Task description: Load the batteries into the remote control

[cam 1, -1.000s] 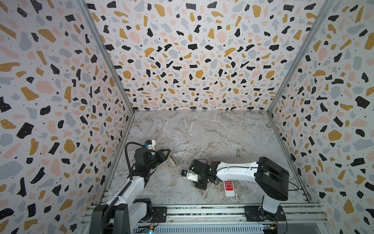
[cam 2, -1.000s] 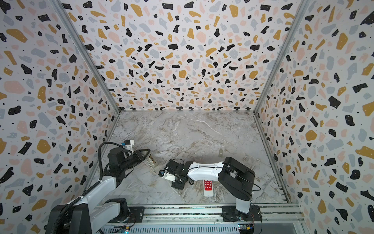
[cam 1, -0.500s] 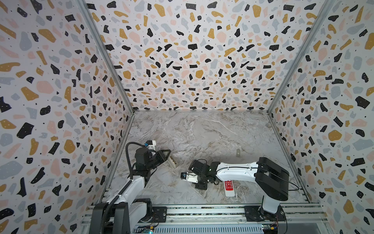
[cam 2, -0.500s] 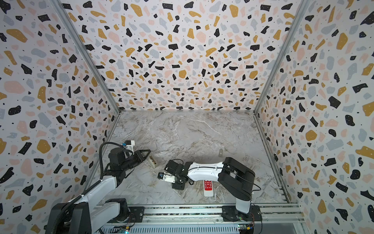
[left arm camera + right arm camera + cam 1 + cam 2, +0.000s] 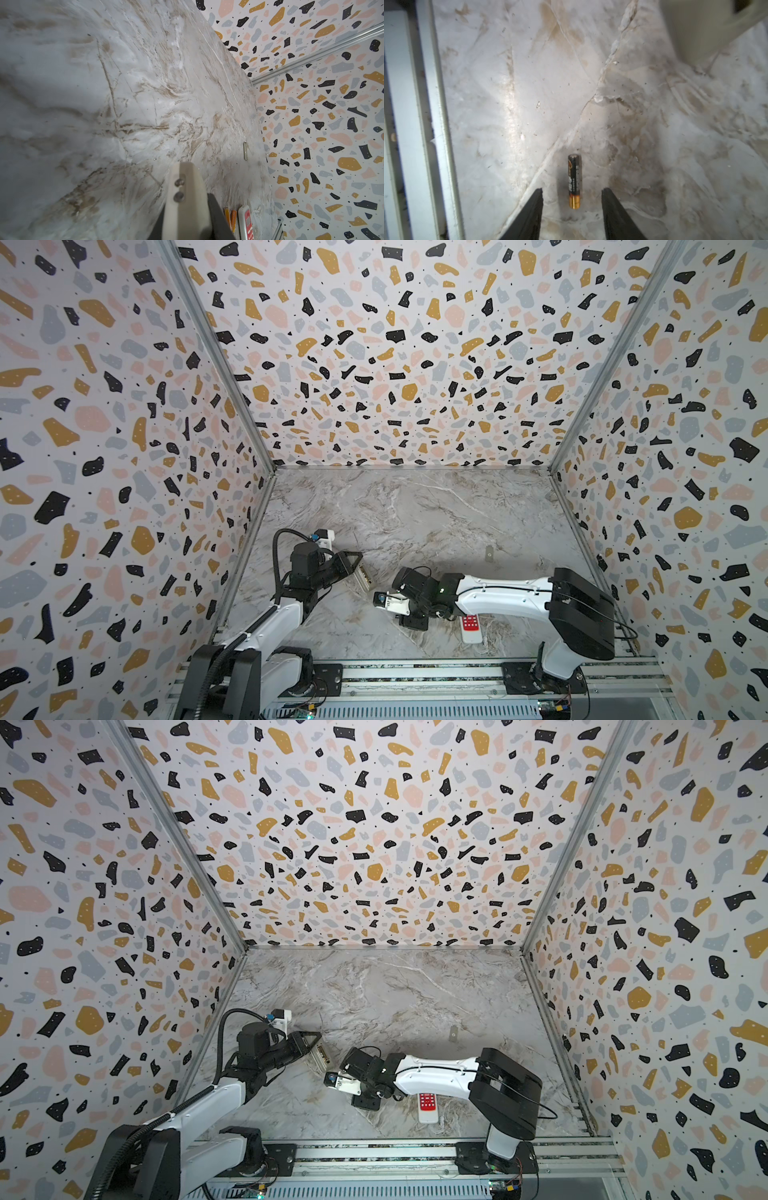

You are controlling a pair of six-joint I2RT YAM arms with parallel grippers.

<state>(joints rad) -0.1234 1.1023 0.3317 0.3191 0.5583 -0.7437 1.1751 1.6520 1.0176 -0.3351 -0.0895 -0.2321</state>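
My left gripper (image 5: 352,565) is shut on a cream remote control (image 5: 363,577), held tilted above the table with its open battery bay facing up; the left wrist view shows the remote (image 5: 185,207) edge-on. My right gripper (image 5: 572,193) is open, low over the table. A black battery with a gold end (image 5: 574,180) lies flat between its fingertips, touching neither. Two orange batteries (image 5: 230,218) lie side by side next to a white remote with a red panel (image 5: 470,626).
A small grey battery cover (image 5: 489,553) lies on the marble towards the right wall. The aluminium front rail (image 5: 425,104) runs close beside my right gripper. Patterned walls enclose the table on three sides.
My right gripper has risen a little and its jaws have opened, leaving the black battery free on the table. The left arm and its remote have moved a little.
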